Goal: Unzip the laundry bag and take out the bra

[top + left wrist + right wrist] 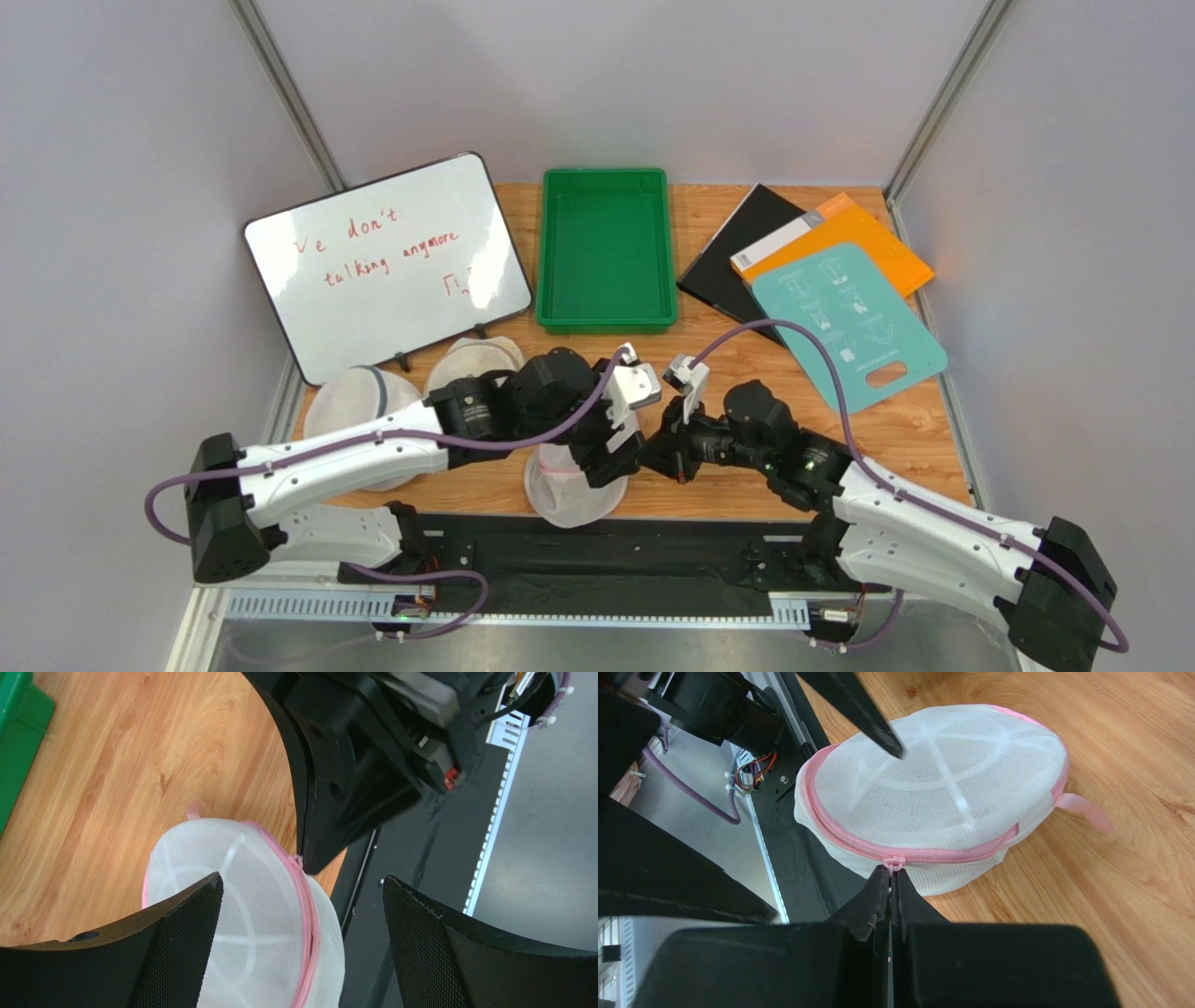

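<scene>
Your right gripper (pixel 890 878) fills the bottom of its wrist view. Its two fingers are pressed together, and their tips seem to pinch the pink zipper pull (pixel 893 862) of the laundry bag (pixel 941 777). The bag is a white mesh dome with pink trim. It rests at the near edge of the table (pixel 912 434), with its near side overhanging the black base rail (pixel 603 560). The zipper looks fully closed around the rim, with the pull at 6 o'clock on the bag as this wrist camera sees it.

Your left gripper (pixel 302 882) hangs over the same bag with its fingers (pixel 179 945) spread wide. One finger is over the dome and the other is out over the rail, and nothing is held between them. That straddle looks meant to brace the bag so it does not drag along when the pull is drawn round.

You cannot see the bra. It is presumably inside, but the mesh does not show it clearly.

From above, taking the bag as the centre:
- A green tray (pixel 606 175) lies at 12 o'clock.
- A whiteboard (pixel 386 266) stands at 10 o'clock.
- Two plain white mesh bags (pixel 351 399) sit at 9 o'clock, partly under the left arm.

The unzipping looks barely begun.
</scene>
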Motion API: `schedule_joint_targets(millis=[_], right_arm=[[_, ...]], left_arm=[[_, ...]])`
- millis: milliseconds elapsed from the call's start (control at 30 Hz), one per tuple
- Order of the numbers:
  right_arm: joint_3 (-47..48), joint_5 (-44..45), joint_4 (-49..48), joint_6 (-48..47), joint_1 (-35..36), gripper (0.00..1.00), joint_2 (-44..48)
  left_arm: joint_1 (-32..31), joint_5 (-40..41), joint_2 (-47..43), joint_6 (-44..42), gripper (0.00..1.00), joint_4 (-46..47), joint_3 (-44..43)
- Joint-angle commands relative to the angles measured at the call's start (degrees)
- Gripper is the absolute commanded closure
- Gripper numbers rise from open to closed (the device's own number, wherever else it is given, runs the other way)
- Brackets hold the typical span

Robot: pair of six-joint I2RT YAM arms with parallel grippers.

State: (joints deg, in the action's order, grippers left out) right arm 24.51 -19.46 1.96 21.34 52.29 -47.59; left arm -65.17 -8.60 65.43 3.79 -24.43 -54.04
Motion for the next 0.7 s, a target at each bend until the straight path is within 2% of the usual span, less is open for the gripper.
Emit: schedule_joint_targets(millis=[0,167,533,667], right_arm=[[2.73,0.65,-0.20,-0.34,0.97,1.00,0.66],[2.38,1.01,1.12,-0.34,1.06,1.00,2.33],[3.00,1.44,2.08,-0.78,1.06,1.00,3.12],[3.26,1.62,2.53,-0.95,1.06,1.00,3.30]], left_arm=[[-0.05,-0.80,5.58,-1.94,0.13,0.35,-4.13],[-0.05,-0.80,7.26,-1.77,0.19,-0.01,-4.14],[-0.05,0.51,7.43,-1.51,0.20,-1.15,-0.54],[-0.05,0.78,4.98,-0.81,0.21,-0.10,2.70]])
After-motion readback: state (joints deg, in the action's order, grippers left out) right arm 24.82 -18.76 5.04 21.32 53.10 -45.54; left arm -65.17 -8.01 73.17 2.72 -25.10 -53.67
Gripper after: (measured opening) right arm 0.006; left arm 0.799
